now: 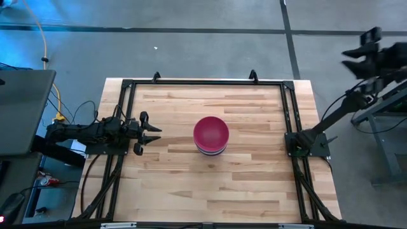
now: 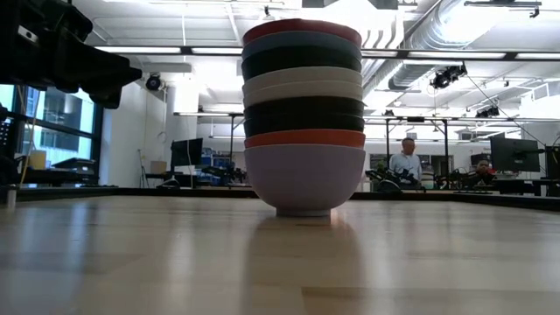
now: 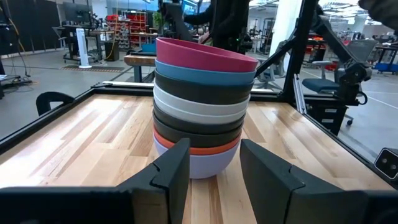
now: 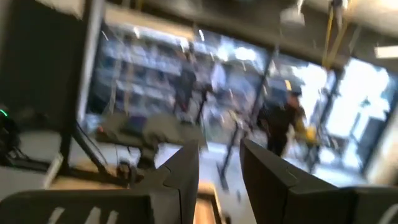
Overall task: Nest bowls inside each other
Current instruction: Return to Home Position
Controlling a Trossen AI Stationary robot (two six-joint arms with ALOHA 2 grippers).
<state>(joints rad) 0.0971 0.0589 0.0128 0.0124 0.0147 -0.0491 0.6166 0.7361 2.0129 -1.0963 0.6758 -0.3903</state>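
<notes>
The bowls [image 1: 211,135] stand nested in one stack at the middle of the worktop [image 1: 254,184], magenta topmost. The left pincer [image 1: 155,134], fingers parted and empty, faces the stack from the left. The right pincer [image 4: 219,149], likewise parted and empty, is off the worktop.

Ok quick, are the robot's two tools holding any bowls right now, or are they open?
Left tool: open, holding nothing, at the table's left side.
Right tool: open, holding nothing, out beyond the table's right edge.

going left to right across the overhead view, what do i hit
left gripper, fingers apart, near the wooden table's left edge → stack of round plastic bowls, magenta one on top, mid-table → right arm, reaching from its base at the right edge out past the table
</notes>
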